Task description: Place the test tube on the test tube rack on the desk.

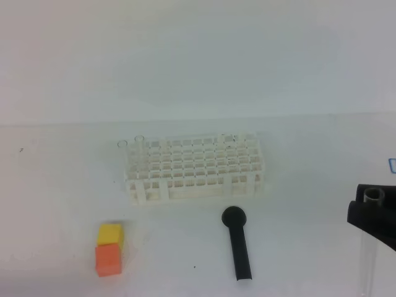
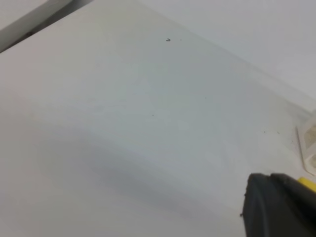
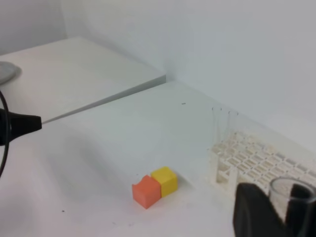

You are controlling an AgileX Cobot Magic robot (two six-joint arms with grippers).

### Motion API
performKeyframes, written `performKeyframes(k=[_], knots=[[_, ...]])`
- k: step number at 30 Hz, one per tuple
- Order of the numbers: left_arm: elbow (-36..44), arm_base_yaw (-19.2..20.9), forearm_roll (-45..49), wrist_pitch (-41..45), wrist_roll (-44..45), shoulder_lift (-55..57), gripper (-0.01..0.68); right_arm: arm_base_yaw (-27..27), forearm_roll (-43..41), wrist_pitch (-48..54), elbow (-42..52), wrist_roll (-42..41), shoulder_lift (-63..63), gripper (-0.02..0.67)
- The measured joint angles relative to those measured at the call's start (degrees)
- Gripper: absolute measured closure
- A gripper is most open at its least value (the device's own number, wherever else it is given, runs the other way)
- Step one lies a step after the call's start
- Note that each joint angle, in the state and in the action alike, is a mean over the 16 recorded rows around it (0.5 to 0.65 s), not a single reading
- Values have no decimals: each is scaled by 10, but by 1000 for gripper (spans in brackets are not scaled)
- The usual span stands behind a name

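A plain white worktop (image 1: 62, 185) runs back to a pale wall, and from my seat everything on it looks washed out. Nearest me in the high view, the right gripper (image 1: 373, 213) sits at the right edge with its fingers clenched around the test tube (image 1: 370, 247), which stands roughly upright, open mouth on top and clear body hanging below the black fingers. The right wrist view shows that same glass rim between the fingers. The left gripper (image 2: 276, 207) shows only as a dark lump in its own view, hanging over bare surface; I take its fingers as fully clenched on nothing.

A little further out lie the black round-headed tool (image 1: 237, 243), near the middle, and an orange cube (image 1: 107, 258) touching a yellow cube (image 1: 110, 234) on the left. Beyond them stands the test tube rack (image 1: 193, 170), well apart from the held tube, with a couple of clear tubes already standing at its left end.

My worry is the glass: it is nearly invisible and smooth, so it could slip or tilt in the grip on the way over. A tilted tube could catch a grid wall instead of dropping into a hole, or shove the light rack.
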Motion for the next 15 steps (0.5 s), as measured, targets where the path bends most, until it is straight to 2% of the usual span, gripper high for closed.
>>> performKeyframes(k=[15], knots=[[0, 3, 0, 0, 0, 0, 673, 0, 0, -1, 0, 12, 0, 527]])
